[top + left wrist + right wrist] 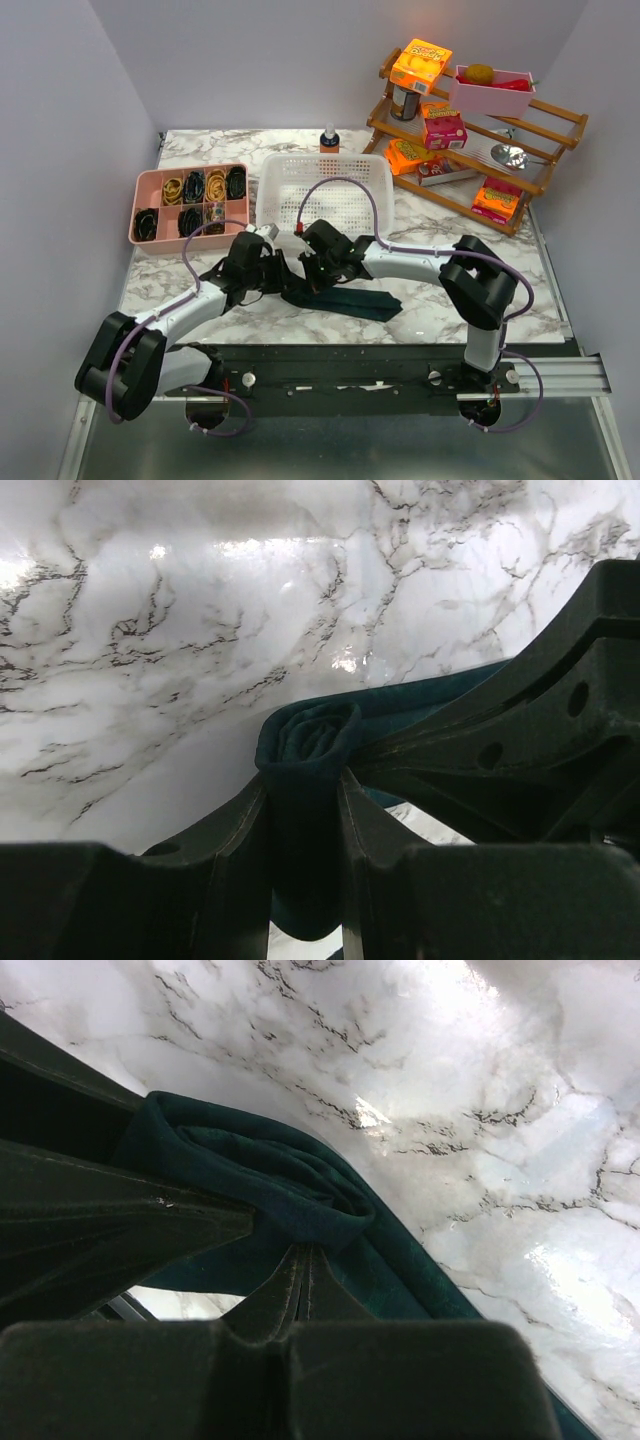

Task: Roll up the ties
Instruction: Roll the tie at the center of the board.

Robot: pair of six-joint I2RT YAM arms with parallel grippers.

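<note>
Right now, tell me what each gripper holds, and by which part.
Left gripper clamps the tie by its rolled-up end. Right gripper is shut, tips against the roll; whether they pinch cloth cannot be told.

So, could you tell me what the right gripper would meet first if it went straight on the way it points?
The rolled part of the tie, right at the tips of the shut right gripper; they may already touch. Beyond is the marble table.
</note>
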